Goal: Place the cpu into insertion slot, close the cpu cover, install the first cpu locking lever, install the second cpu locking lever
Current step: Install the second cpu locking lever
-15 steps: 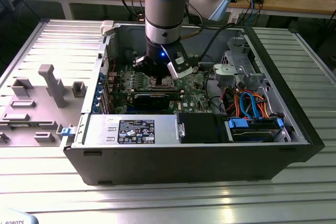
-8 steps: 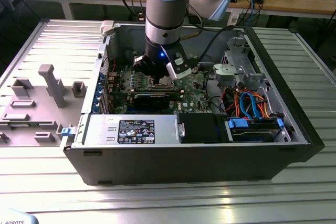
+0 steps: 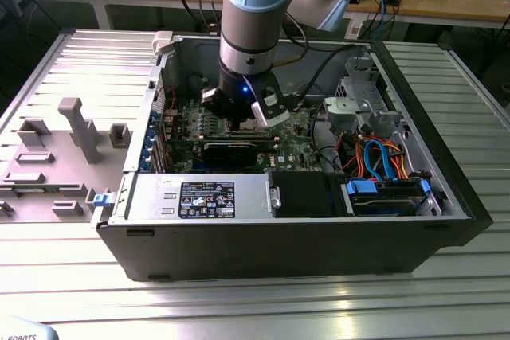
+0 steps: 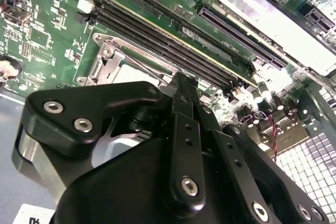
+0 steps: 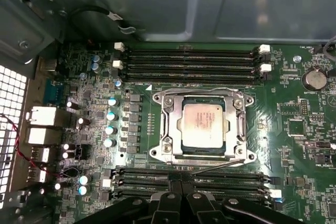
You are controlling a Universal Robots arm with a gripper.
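- The cpu (image 5: 202,125) lies seated in the insertion slot (image 5: 167,153) on the green motherboard (image 5: 294,145).
- The cpu cover (image 5: 239,124) lies flat, framing it.
- The pincer (image 4: 181,85) hovers just above the slot's edge, its tips together and holding nothing.

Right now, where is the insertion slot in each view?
Exterior view: hidden beneath the gripper, inside the case.
First wrist view: insertion slot, holding the cpu, between two banks of memory slots.
Second wrist view: its silver rim peeks past the gripper.
Shared landmark: the memory slots alongside it.
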